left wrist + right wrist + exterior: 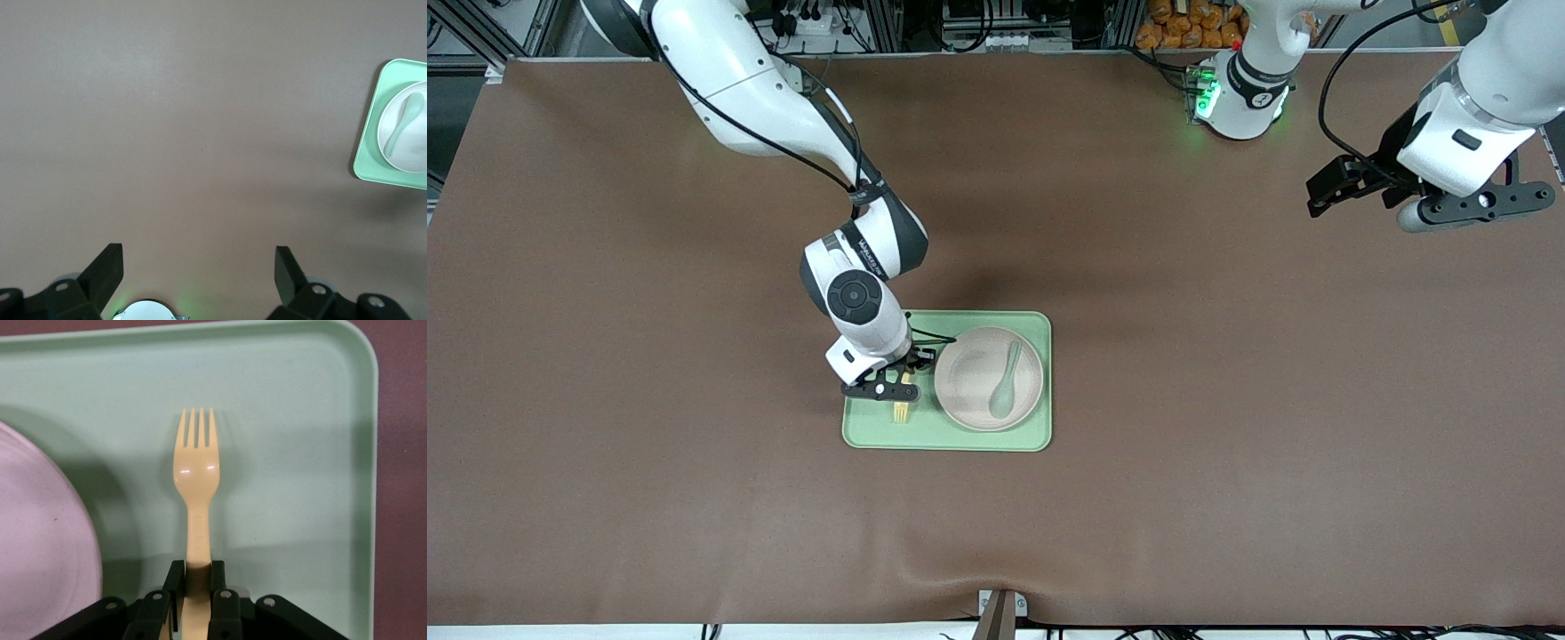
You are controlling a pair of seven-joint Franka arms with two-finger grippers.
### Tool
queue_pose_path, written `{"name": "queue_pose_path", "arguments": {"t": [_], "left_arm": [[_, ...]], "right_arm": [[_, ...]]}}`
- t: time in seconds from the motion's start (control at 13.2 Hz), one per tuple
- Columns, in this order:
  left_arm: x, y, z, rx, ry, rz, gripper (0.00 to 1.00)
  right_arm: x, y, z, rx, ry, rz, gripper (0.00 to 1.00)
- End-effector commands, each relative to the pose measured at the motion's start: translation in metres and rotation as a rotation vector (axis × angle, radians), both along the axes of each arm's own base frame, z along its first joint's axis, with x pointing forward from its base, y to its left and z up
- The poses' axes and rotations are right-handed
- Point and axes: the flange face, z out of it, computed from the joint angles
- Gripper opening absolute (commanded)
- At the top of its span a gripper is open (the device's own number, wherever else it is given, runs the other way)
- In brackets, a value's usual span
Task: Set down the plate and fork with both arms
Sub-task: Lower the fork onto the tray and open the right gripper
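While right gripper (198,587) pinches fork (195,480) handle over green tray (871,436), you see plate (969,378) beside it; left gripper (199,273) waits spread over bare table (1227,400).

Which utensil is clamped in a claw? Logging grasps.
The pale yellow fork, pinched by its handle in the right claw over the green tray. The sage-green spoon lies free on the plate.

Two glossy white arms (747,98) with dark joint bands, black cables (845,133) clipped alongside, black grippers, one base (1240,102) glowing green.
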Motion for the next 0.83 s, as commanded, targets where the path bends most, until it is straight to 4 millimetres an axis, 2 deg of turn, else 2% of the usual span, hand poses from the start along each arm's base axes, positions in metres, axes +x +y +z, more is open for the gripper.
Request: {"name": "queue_pose_path", "arguments": {"t": [0.0,0.53,0.6,0.68,0.76], "left_arm": [[-0.0017,-0.0049,-0.0004,-0.001,-0.008,-0.005,1.0],[-0.0015,-0.0058,-0.0012,-0.001,-0.007,-0.006,1.0],[-0.0017,-0.0065,-0.0012,-0.001,-0.007,-0.008,1.0],[-0.0015,-0.0058,-0.0012,-0.001,-0.007,-0.006,1.0],[-0.0017,-0.0065,-0.0012,-0.001,-0.007,-0.006,1.0]], "right_arm": [[-0.0071,-0.0023,0.0058,0.009,-0.002,-0.01,0.19],[-0.0118,0.0033,0.0018,0.008,0.001,0.001,0.23],[-0.0118,0.0033,0.001,0.008,0.001,0.001,0.27],[-0.0114,0.0024,-0.0006,0.006,0.004,-0.004,0.4],[-0.011,0.0014,-0.0017,0.005,0.005,-0.01,0.44]]}}
